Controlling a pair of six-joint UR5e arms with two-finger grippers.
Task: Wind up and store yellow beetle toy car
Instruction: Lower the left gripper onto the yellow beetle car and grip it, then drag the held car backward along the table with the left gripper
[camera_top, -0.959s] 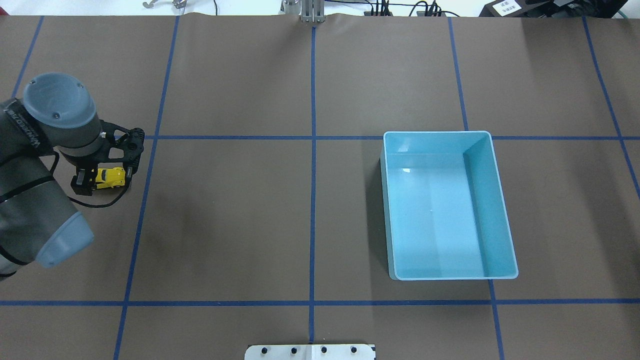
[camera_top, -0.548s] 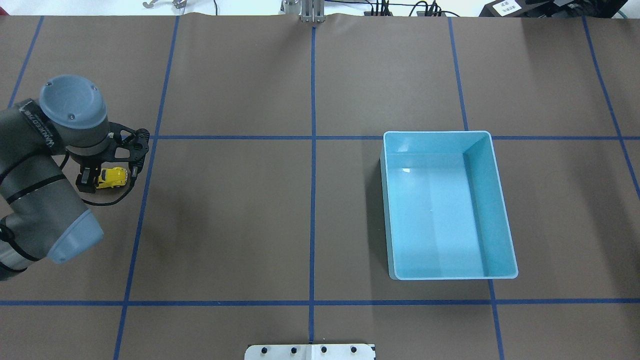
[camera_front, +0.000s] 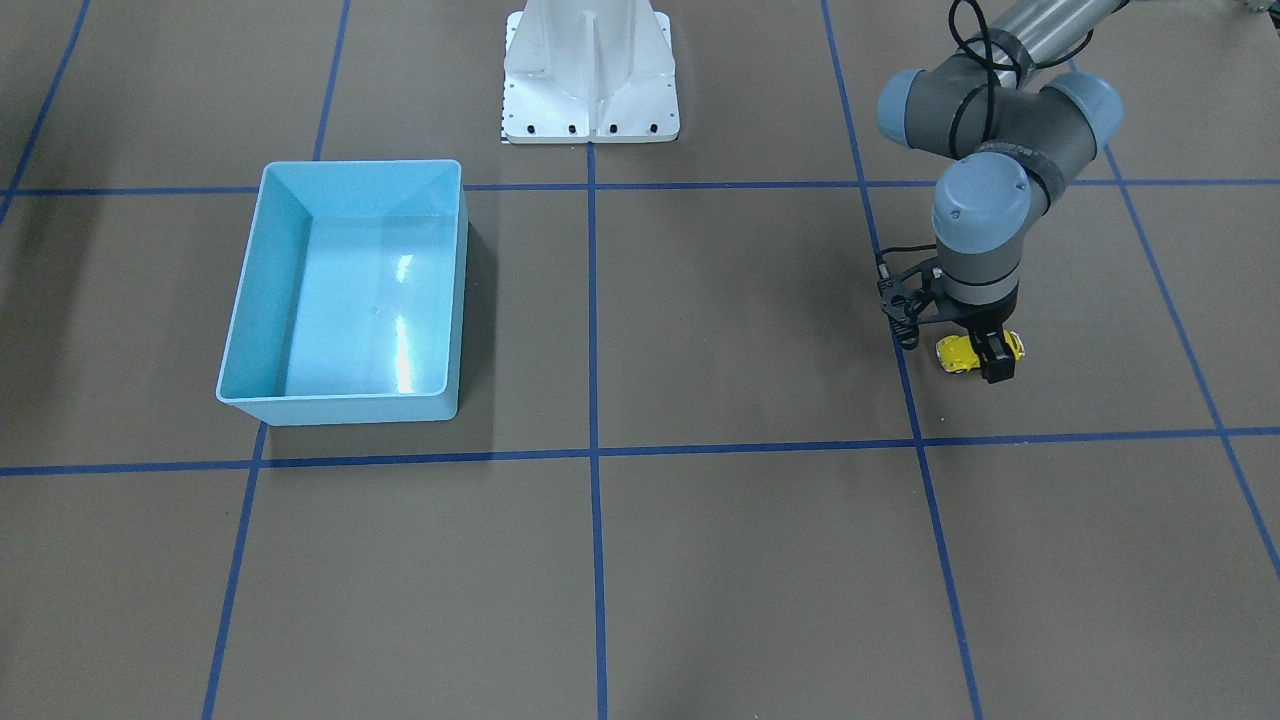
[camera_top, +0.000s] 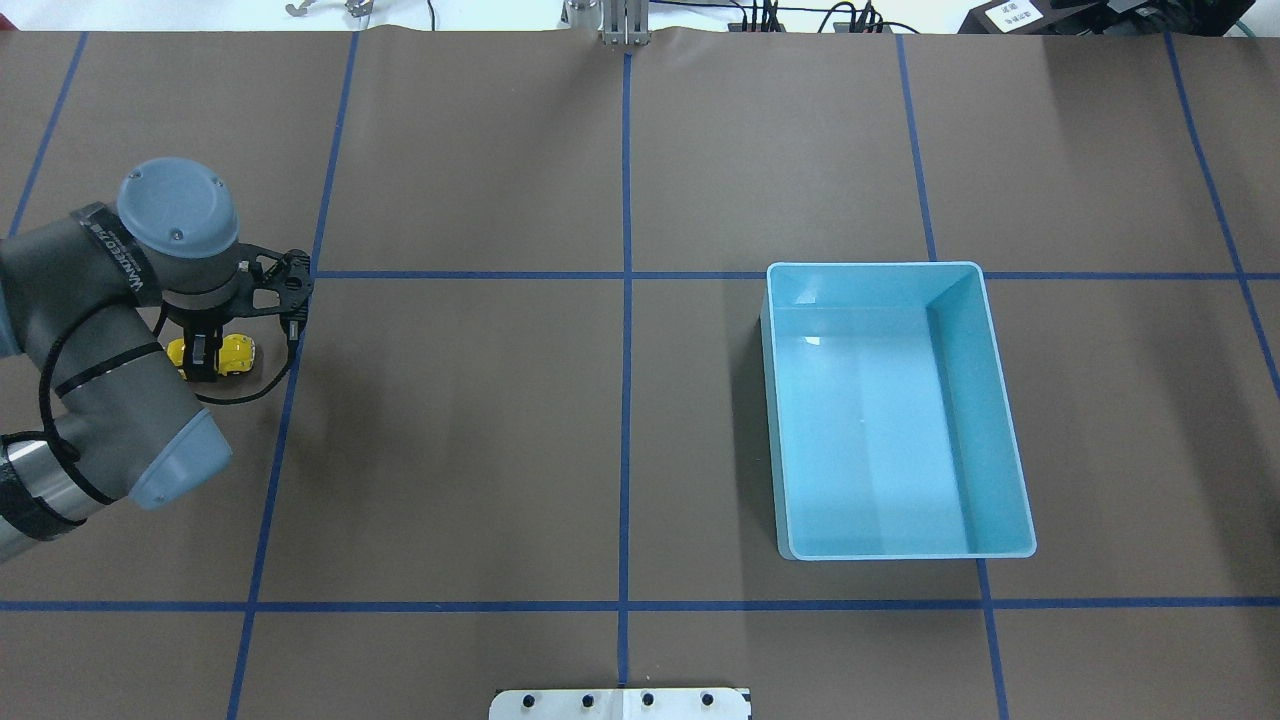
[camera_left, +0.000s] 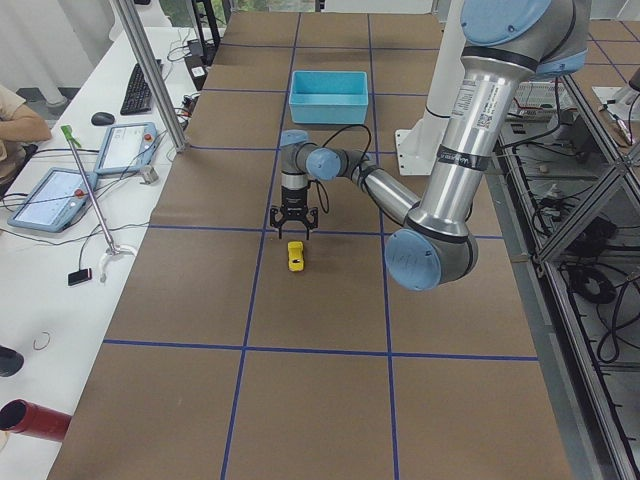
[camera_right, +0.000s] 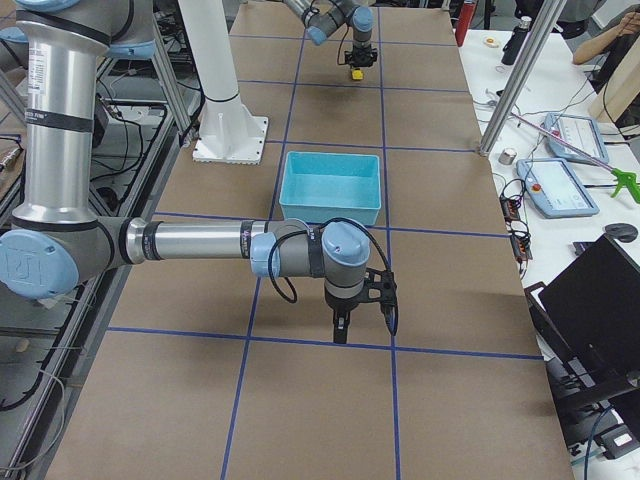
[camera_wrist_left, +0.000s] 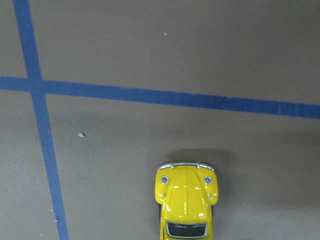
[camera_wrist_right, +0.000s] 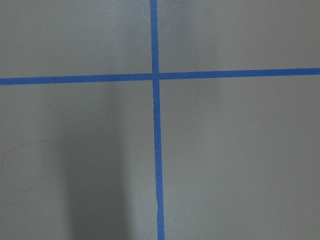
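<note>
Hovering over the car (camera_left: 296, 257), the left gripper (camera_left: 296, 231) has its fingers spread and clear of it. The car sits wheels-down on the table (camera_top: 480, 420) at the robot's left, beside a blue line, well apart from the bin (camera_top: 1003, 400). Whether the right gripper (camera_right: 341, 328) is spread cannot be told.
</note>
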